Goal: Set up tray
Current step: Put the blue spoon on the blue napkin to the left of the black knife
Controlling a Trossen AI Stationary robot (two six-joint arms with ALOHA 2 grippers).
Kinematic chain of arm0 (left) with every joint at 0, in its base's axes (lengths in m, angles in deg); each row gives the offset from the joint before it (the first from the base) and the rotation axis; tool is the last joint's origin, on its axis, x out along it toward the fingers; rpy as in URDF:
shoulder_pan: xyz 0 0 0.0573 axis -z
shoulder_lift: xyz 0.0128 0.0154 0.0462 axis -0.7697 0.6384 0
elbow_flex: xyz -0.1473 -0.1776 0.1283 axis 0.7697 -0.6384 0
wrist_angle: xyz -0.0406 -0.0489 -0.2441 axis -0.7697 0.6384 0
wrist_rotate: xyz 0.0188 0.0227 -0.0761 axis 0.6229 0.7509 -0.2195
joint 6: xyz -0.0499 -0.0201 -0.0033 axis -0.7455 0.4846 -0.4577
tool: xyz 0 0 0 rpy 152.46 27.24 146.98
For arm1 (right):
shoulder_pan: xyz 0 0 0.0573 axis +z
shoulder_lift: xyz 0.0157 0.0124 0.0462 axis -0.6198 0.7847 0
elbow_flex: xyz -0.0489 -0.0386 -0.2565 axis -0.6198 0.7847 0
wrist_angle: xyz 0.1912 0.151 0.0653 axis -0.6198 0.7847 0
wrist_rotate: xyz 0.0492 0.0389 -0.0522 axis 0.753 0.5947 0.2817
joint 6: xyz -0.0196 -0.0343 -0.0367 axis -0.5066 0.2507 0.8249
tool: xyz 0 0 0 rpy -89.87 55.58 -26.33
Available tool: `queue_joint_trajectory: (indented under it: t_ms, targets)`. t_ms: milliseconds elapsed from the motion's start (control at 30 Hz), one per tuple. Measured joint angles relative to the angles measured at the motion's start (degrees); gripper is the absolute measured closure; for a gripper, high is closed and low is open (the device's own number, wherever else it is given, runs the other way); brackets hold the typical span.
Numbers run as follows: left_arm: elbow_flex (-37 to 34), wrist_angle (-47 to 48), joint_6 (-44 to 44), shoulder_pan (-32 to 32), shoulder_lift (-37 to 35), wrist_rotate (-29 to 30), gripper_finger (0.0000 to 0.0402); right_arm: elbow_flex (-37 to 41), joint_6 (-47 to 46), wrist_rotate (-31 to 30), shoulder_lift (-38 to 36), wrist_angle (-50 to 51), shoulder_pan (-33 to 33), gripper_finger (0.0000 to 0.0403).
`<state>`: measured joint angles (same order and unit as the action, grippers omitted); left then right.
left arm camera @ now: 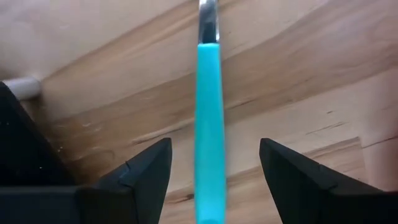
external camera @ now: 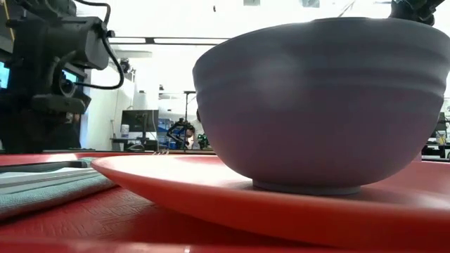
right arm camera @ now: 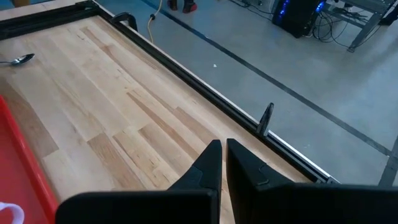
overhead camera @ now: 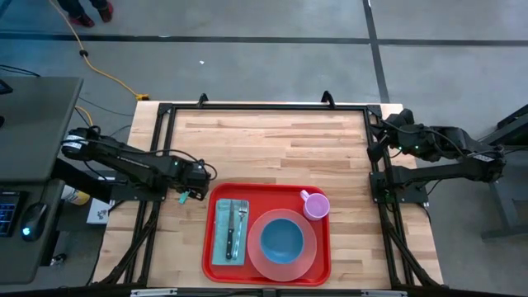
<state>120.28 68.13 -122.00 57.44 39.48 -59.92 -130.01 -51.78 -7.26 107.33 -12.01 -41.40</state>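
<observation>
A spoon with a teal handle point(left arm camera: 208, 93) lies flat on the wooden table, just left of the red tray point(overhead camera: 209, 247). My left gripper point(left arm camera: 214, 142) points down over it, open, one finger on each side of the handle and clear of it. In the high view this gripper point(overhead camera: 196, 183) hangs by the tray's far left corner. The spoon's metal bowl point(right arm camera: 18, 60) shows in the right wrist view. My right gripper point(right arm camera: 222, 155) waits shut, raised over the table's far right corner.
The tray holds a pale napkin point(overhead camera: 221, 235) with a fork and a knife on it, a pink plate point(overhead camera: 307, 254) bearing a blue bowl point(overhead camera: 282, 239), and a pink cup point(overhead camera: 315, 205). Bare wood stretches across the table's far half. A black frame point(overhead camera: 264, 106) edges the table.
</observation>
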Motion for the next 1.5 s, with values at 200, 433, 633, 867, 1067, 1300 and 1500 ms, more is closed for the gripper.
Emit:
queue_joint_trajectory:
  t_ms: [200, 433, 633, 867, 1067, 1300, 1500]
  targets:
    - [-1.8, -2.2, -0.7, 0.0, 0.0, -1.8, 0.0128, 0.0, 0.0, 0.0, 0.0, 0.0, 0.0, 0.0403]
    - [-4.4, -5.7, -1.9, 0.0, -0.2, -3.1, 0.0129, 0.0, 0.0, 0.0, 0.0, 0.0, 0.0, 0.0403]
    - [-4.4, -5.4, -2.5, 0.0, -0.2, -3.1, 0.0154, 0.0, 0.0, -0.1, 0.0, 0.0, 0.0, 0.0403]
    - [-4.4, -5.3, -2.6, 0.0, -0.2, -3.0, 0.0241, 0.0, 0.0, -0.3, 0.0, 0.0, 0.0, 0.0403]
    - [-4.4, -4.9, -1.3, 0.0, -0.2, -2.1, 0.0317, 0.0, 0.0, -0.4, 0.0, 0.1, 0.0, 0.0403]
    - [-4.4, -5.3, 0.3, 0.0, -0.2, -1.8, 0.0332, 0.0, 0.0, -0.5, 0.0, 0.1, 0.0, 0.0403]
    - [-2.7, -4.5, 1.7, 0.1, 0.0, -0.3, 0.0332, 0.0, 0.0, -0.7, 0.0, 0.3, 0.0, 0.0403]
